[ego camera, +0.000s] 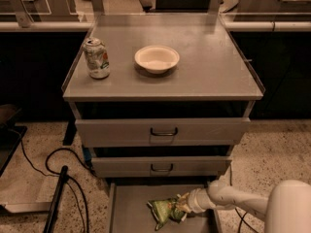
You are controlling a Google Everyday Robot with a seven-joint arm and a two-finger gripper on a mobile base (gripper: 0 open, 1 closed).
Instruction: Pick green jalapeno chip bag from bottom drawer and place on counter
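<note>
Camera view, looking down on the cabinet front: hand [183,204] sits low inside the open bottom drawer [129,212], at the frame-right end of the green jalapeno chip bag [164,210] and touching it. Hand state: it is clamped on the bag. Arm [233,201] is white, enters from the frame-right btm corner and runs roughly level over the drawer's right wall to the hand. Bag pos.: held crumpled off the drawer floor, right of ctr in the tray; its left end is free & well apart from the left wall. Bottom drawer is pulled out toward the camera, and its front part is cut off by the frame edge. Above it, middle drawer [121,166] and top drawer [116,130] are shut, each w/ a dark handle at ctr. Surface [209,69] on top of the cabinet carries two items: a green-and-white soda can [97,58], upright nr the left edge, and a pale bowl [157,58], upright nr ctr. Can & bowl stand apart, not touching. Speckled floor [279,152] surrounds the cabinet; a dark cable [51,155] loops on it at frame left, beside the drawer stack.
</note>
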